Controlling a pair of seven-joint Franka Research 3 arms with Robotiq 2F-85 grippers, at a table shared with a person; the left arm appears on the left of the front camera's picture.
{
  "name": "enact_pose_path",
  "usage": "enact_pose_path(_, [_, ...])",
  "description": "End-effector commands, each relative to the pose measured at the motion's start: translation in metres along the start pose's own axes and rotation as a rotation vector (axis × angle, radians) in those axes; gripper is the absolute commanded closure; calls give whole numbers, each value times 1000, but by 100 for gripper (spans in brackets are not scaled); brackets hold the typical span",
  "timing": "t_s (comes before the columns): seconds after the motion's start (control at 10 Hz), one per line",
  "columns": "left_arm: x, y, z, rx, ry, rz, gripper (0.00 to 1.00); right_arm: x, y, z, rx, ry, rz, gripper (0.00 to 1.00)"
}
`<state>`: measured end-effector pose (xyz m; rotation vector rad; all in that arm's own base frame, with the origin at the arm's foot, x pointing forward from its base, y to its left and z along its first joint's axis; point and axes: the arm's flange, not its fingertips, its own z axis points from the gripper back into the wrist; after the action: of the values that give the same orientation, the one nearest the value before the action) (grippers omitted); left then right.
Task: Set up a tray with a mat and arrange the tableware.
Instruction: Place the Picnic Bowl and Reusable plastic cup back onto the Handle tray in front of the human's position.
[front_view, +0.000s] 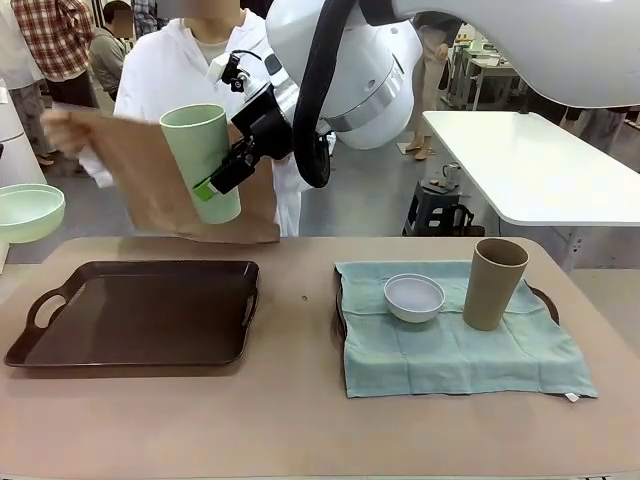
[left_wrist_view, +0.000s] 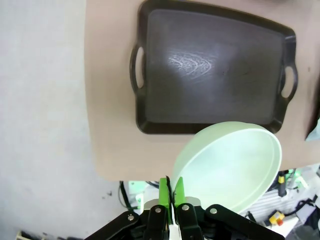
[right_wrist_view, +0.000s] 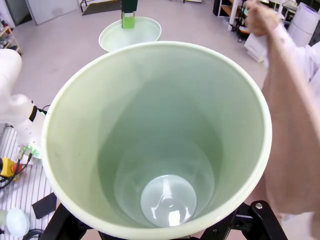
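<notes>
Two trays | right tray (front_view: 548, 300): cloth (front_view: 460, 355), white bowl (front_view: 414, 297), brown cup (front_view: 494, 283) placed | left tray (front_view: 140, 312) bare, no mat yet | right gripper (front_view: 222, 176) clamped green cup (front_view: 202, 160) above it | left gripper (left_wrist_view: 171, 197) pinched green bowl (left_wrist_view: 232, 170) beside it

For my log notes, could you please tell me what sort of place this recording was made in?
Probably a robotics lab or workshop, not a dining room: a person in a white coat faces the robot, a long white worktable stands behind, and other people work farther back.
</notes>
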<state>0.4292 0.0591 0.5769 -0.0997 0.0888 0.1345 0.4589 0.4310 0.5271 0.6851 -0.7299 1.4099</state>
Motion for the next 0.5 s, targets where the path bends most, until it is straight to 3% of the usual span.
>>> enact_pose_path(0.0, [0, 0, 0, 1, 1, -1, 100, 2, -2, 0, -3, 0, 9, 100])
enact_pose_path(0.4, [0, 0, 0, 1, 1, -1, 100, 2, -2, 0, -3, 0, 9, 100])
